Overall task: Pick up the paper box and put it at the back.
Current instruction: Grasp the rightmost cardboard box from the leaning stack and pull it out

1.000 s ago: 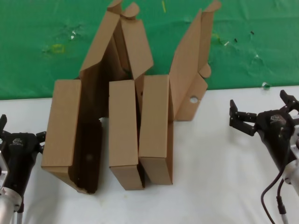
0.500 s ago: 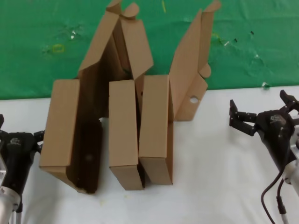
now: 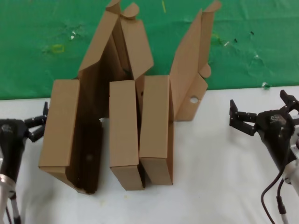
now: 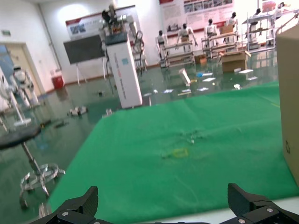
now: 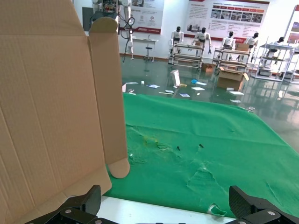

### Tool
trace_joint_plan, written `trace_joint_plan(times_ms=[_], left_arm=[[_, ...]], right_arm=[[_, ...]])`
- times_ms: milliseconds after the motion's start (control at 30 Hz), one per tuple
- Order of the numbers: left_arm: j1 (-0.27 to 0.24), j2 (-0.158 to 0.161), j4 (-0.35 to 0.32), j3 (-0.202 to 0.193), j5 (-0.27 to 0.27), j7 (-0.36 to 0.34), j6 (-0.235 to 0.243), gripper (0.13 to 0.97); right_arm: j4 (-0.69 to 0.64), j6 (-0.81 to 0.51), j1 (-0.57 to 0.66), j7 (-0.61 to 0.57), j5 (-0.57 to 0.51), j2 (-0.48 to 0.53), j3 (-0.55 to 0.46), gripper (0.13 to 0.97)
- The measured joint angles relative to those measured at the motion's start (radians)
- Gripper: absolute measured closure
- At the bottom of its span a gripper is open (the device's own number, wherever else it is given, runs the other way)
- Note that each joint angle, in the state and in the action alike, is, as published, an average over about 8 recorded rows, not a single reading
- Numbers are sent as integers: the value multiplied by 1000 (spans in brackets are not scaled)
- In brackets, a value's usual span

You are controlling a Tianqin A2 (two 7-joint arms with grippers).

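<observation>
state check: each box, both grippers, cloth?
paper box: on the table, lid up, ungripped
left box: lid up
middle box: lid up
left gripper: open, beside the left box
right gripper: open, apart from the boxes
green cloth: wrinkled

Two tall-lidded cartons (image 3: 70,126) (image 3: 124,133) on white tabletop (image 3: 210,177)

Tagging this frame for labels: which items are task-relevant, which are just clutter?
Task-relevant:
- paper box, lid with small round hole up
- green cloth at the back
- left gripper, open, beside the leftmost carton
- right gripper, open, over the white table

Clutter:
- leftmost carton
- middle carton
</observation>
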Motion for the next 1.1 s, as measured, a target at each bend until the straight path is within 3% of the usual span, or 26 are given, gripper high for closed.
trace_joint_plan(times_ms=[300, 700, 1100], left_arm=[[-41, 8, -23, -49, -3, 87, 41, 132], [-66, -25, -39, -104, -4, 159, 62, 132], [-60, 17, 1, -216, -75, 322, 165, 132]], right_arm=[[0, 0, 0, 0, 0, 0, 0, 129], [0, 0, 0, 0, 0, 0, 0, 129], [0, 0, 0, 0, 0, 0, 0, 129]])
